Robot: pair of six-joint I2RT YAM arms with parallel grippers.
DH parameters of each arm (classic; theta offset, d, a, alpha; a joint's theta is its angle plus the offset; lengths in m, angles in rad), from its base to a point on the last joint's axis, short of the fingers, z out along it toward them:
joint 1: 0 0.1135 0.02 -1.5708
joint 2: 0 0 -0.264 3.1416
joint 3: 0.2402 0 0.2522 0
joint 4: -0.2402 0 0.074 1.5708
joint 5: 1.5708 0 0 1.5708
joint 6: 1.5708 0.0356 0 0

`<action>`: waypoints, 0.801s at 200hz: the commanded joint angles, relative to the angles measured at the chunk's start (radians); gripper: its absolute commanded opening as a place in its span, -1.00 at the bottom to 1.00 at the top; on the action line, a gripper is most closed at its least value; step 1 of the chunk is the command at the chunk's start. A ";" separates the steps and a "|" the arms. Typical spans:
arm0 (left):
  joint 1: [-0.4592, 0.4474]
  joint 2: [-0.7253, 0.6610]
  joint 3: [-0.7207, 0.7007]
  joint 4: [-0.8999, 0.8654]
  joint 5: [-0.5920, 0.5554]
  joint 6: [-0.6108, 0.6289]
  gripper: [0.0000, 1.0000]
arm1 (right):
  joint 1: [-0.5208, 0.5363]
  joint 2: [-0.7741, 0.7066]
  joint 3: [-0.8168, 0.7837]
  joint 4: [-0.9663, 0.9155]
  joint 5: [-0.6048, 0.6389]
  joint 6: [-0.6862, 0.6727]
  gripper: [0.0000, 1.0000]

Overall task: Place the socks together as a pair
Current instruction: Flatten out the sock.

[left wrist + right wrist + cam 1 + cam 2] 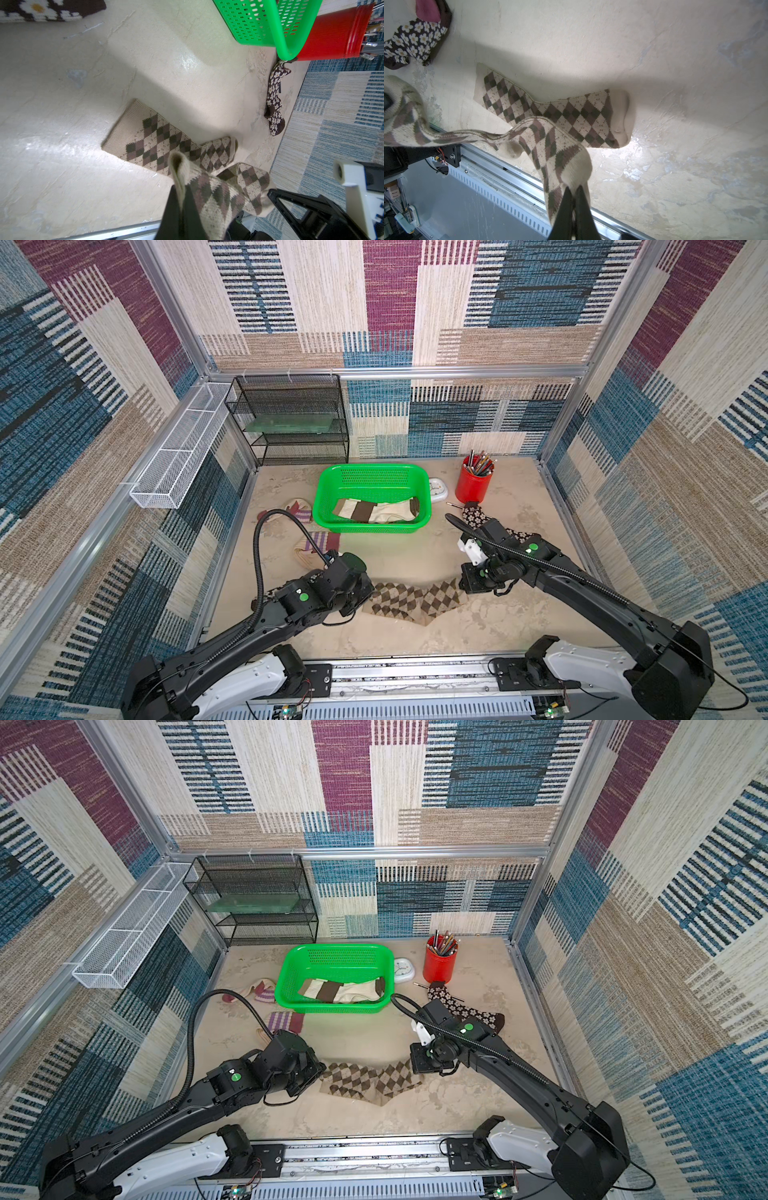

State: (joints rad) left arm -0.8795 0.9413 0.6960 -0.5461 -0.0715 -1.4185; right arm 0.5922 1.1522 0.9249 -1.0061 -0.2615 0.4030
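Left gripper (182, 193), its jaws closed together on the cuff of the held argyle sock (216, 195). Right gripper (574, 193), its jaws pinched on the plain cream toe of the same sock, which sags between the two arms with its heel hanging lowest. Beneath it, the second argyle sock (571, 112) lies flat on the table (498, 614), cuff and foot bent at an angle. In the right wrist view the held sock crosses over it, but whether the two touch cannot be told. In both top views the argyle pair shows as one patterned patch between the arms, near the front edge. Behind it stands the green basket (374, 467), holding the cream-and-brown banded socks (374, 510). Two purple-striped socks (320, 540) lie on the table at the left of the basket, one partly hidden by the left arm's cable. A daisy sock (473, 514) lies at the right, running from the foot of the red cup (473, 487) of pencils under the right arm. Another daisy-patterned sock (415, 41) lies near the left arm, well apart from the first.
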 commanded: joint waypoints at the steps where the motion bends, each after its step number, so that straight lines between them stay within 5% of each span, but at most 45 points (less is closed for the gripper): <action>1: -0.015 0.017 0.000 -0.015 -0.016 -0.035 -1.00 | -0.007 -0.001 0.005 -0.032 0.012 -0.005 -0.91; 106: -0.023 0.144 -0.100 0.128 -0.095 -0.022 -1.00 | -0.025 0.146 -0.047 0.169 0.142 -0.040 -0.75; 129: -0.021 0.163 -0.118 0.147 -0.113 -0.014 -1.00 | -0.025 0.171 -0.089 0.228 0.155 -0.045 -0.53; 160: -0.012 0.137 -0.158 0.156 -0.190 -0.020 -0.24 | -0.029 0.194 -0.097 0.269 0.174 -0.024 0.15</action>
State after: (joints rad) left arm -0.9005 1.0946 0.5568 -0.4103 -0.1764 -1.4364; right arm 0.5671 1.3346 0.8284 -0.8165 -0.1204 0.3687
